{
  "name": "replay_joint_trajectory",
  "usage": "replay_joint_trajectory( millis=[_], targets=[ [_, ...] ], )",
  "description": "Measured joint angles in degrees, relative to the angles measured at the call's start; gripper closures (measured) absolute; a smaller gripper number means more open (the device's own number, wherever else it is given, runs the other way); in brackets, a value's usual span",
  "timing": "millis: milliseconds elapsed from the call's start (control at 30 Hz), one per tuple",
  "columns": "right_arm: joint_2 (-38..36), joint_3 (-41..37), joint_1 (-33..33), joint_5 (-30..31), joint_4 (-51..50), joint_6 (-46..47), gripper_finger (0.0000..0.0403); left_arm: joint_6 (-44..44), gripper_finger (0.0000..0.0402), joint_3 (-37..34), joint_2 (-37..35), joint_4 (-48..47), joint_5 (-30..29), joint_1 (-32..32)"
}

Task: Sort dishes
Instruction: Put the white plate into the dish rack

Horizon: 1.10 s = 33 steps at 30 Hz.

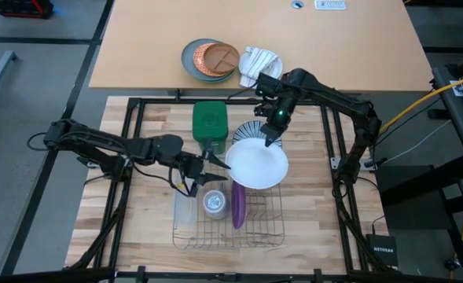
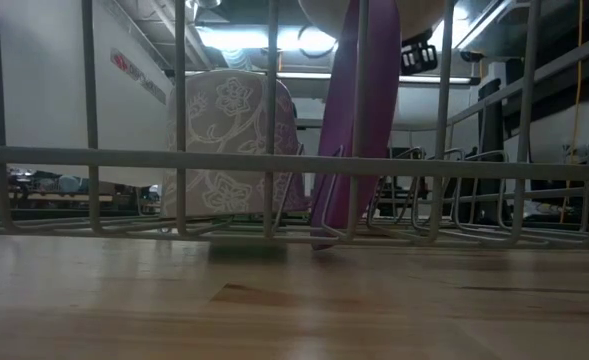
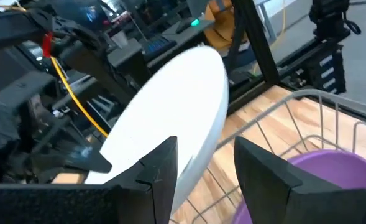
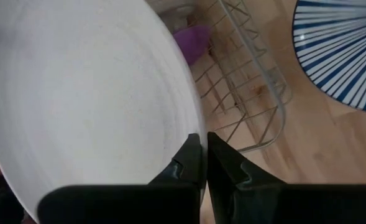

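Observation:
The plain white plate (image 1: 256, 163) hangs in the air over the far end of the wire rack (image 1: 190, 236), tilted. My right gripper (image 1: 272, 141) is shut on its far rim. My left gripper (image 1: 211, 159) is open at the plate's left rim; in the left wrist view its fingers (image 3: 160, 163) stand on either side of the white plate's rim (image 3: 198, 158), and I cannot tell whether they touch it. The purple plate (image 1: 237, 204) stands on edge in the rack (image 2: 354, 120). The striped plate (image 1: 247, 130) lies flat on the table behind the white plate (image 4: 344, 50). My right gripper pinches the white plate's far rim (image 4: 192, 121) between its two fingers (image 4: 189, 158), one on each face, coming from the far side and slanting down. The plate is lifted clear and tilted over the rack.
A patterned cup (image 1: 214, 203) sits in the rack beside the purple plate (image 2: 229, 140). A green box (image 1: 210, 119) stands just beyond the rack. On the far table lie a grey plate (image 1: 190, 56) with an orange-brown divided plate (image 1: 217, 57) and a white plate with cloth (image 1: 260, 61).

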Motion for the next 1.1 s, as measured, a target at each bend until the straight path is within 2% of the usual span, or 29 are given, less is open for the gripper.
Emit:
replay_joint_trajectory(
  millis=[333,600,767,933,1100],
  targets=[
    [0.0,0.0,2.4,0.0,0.2,4.7,0.0391,0.9,0.0264,0.0,1.0,-1.9,0.0,0.0],
    [0.0,0.0,2.7,0.0,0.3,6.0,0.0392,4.0,0.0342,0.0,1.5,-2.1,0.8,0.0],
    [0.0,0.0,2.6,0.0,3.7,6.1,0.0369,6.1,0.0393,0.0,1.5,-2.3,1.2,-0.1],
    [0.0,0.0,2.6,0.8,7.7,5.8,0.0354,5.6,0.0394,0.0,1.5,-2.9,1.0,-0.1],
    [0.0,0.0,2.6,5.9,10.8,5.6,0.0346,2.8,0.0397,0.0,1.5,-4.0,0.2,0.0]
  ],
)
